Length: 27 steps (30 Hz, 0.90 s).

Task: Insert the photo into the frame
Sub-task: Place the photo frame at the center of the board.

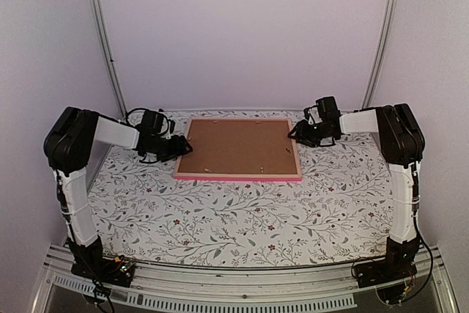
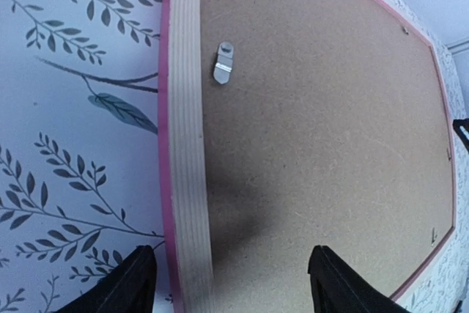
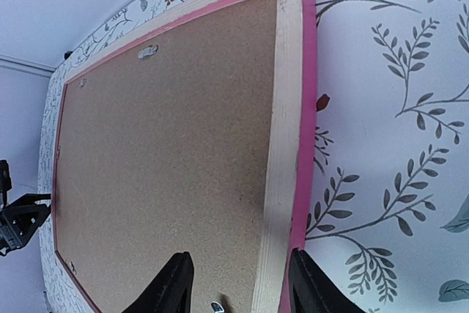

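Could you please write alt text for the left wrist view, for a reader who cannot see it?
A pink frame lies face down on a floral cloth, a brown backing board filling it and a small metal clip near its rail. At the bottom, the open left claw straddles that rail.

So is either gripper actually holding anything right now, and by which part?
Nothing is clamped yet. The left gripper straddles the left rail of the frame and the right gripper straddles its right rail, with the jaws apart around the wood.
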Motion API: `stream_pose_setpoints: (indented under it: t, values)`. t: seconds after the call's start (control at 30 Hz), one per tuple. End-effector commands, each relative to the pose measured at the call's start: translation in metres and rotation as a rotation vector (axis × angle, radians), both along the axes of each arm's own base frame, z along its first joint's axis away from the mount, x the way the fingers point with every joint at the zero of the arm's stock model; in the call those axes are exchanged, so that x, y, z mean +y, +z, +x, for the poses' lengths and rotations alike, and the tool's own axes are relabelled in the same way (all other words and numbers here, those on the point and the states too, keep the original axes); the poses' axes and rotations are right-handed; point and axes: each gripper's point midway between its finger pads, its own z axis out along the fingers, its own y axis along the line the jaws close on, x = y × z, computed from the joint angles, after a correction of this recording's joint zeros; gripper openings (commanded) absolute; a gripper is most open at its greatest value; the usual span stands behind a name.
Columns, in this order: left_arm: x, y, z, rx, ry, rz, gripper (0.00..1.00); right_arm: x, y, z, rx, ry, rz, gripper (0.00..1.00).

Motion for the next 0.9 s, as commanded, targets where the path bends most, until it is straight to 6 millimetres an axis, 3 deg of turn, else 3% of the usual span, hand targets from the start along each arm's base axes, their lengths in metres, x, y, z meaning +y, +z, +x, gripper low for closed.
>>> stream_pose_setpoints:
  t: [0.0, 0.3, 0.53, 0.7, 0.87]
  values:
    - [-0.005, -0.012, -0.009, 0.021, -0.023, -0.018, 0.69, 0.0, -0.021, -0.01, 0.023, 0.007, -0.06, 0.45]
    - [-0.011, -0.015, -0.026, 0.024, -0.041, -0.012, 0.59, -0.006, -0.029, -0.019, 0.008, -0.014, -0.147, 0.35]
    - [-0.018, -0.007, -0.048, 0.009, -0.055, -0.015, 0.5, -0.011, -0.025, -0.035, -0.012, -0.024, -0.17, 0.17]
    - [-0.032, -0.005, -0.075, 0.012, -0.081, -0.031, 0.48, -0.013, -0.02, -0.059, -0.01, -0.023, -0.177, 0.13]
    - [-0.043, 0.003, -0.111, 0.013, -0.095, -0.033, 0.49, -0.015, -0.024, -0.105, 0.011, -0.02, -0.197, 0.13]
